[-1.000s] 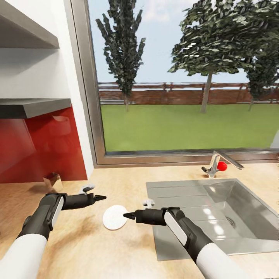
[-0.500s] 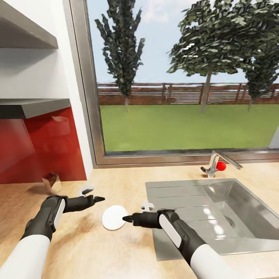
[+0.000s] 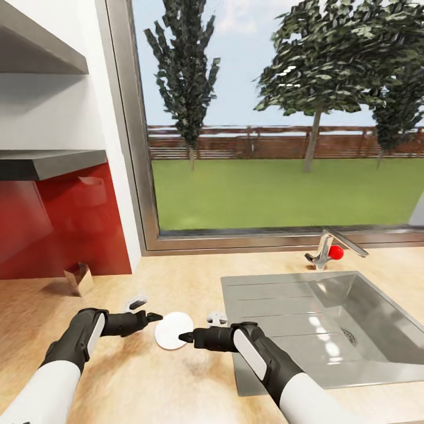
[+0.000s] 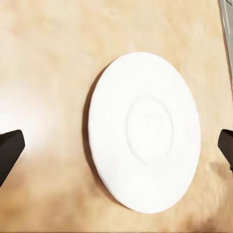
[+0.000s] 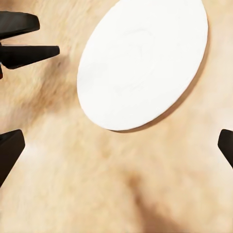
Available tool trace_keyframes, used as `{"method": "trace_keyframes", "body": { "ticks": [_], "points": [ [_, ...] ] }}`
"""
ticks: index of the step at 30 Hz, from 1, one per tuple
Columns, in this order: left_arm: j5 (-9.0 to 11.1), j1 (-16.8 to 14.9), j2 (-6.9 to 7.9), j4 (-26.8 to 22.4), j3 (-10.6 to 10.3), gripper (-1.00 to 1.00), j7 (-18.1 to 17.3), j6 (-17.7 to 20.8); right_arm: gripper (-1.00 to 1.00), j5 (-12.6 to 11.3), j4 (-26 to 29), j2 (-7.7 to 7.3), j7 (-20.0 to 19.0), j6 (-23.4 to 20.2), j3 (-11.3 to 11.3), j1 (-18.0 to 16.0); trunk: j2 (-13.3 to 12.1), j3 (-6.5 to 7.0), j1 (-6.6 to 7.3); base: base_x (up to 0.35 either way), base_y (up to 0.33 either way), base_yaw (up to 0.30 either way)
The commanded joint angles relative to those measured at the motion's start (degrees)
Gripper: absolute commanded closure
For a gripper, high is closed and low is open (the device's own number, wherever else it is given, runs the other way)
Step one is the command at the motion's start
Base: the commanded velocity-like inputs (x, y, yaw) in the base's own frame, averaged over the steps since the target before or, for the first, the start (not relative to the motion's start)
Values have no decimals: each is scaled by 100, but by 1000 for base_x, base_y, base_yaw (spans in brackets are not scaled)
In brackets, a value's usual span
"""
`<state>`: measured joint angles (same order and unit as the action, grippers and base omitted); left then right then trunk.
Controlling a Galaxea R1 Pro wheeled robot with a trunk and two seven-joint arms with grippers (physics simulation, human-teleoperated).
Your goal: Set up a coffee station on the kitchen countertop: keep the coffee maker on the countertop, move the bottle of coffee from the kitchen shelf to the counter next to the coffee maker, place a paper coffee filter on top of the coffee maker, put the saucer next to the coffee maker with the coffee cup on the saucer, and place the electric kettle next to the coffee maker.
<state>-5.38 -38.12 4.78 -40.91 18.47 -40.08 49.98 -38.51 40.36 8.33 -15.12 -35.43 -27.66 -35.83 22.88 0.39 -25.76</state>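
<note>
The saucer (image 3: pixel 174 330), a small flat white plate, lies on the light wood kitchen countertop (image 3: pixel 176 282) just left of the sink. My left gripper (image 3: pixel 150 315) is open at the saucer's left rim. In the left wrist view its black fingertips (image 4: pixel 9 150) stand wide apart with the saucer (image 4: pixel 145 131) between and beyond them. My right gripper (image 3: pixel 189 334) is open at the saucer's near right rim, with bare wood between its fingertips (image 5: pixel 9 150) and the saucer (image 5: pixel 143 63) just ahead. The coffee maker, bottle of coffee, coffee cup and electric kettle are out of view.
A steel sink (image 3: pixel 330 318) with a tap (image 3: pixel 327 247) fills the counter's right side. Two dark grey wall boards (image 3: pixel 53 162) hang at upper left above a red backsplash (image 3: pixel 59 224). A large window runs behind the counter.
Both grippers have closed in on the saucer: the left one came down and right to its rim, the right one slid left towards its near edge. The saucer has stayed put.
</note>
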Motion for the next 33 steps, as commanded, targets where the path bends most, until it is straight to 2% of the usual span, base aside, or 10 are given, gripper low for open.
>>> {"method": "trace_keyframes", "body": {
  "ticks": [1,5,9,22,27,33],
  "points": [
    [-57,-3,-7,77,25,-100,-42,-44,-100,1,-1,0,-10,-16,-3,-3,5,-3,-2,0,0,0],
    [-60,-3,-24,421,28,-100,-7,-534,-100,1,-2,2,-16,-16,-3,-3,5,-3,-2,0,0,0],
    [-48,-3,-31,638,37,-100,159,-789,-100,1,-2,2,-17,-16,-3,-3,5,-3,-2,0,0,0],
    [-23,-7,-23,648,71,-100,307,-884,-100,1,-6,2,-17,-16,-3,-3,5,-3,-2,41,0,0],
    [93,-11,-21,633,171,-100,308,-885,-100,4,-15,2,-15,-16,-3,-3,5,-3,-2,14,0,0],
    [153,-12,-40,627,192,-100,309,-893,-100,-13,-264,9,-16,-16,-3,-3,5,-3,-2,1,0,0]
  ]
}}
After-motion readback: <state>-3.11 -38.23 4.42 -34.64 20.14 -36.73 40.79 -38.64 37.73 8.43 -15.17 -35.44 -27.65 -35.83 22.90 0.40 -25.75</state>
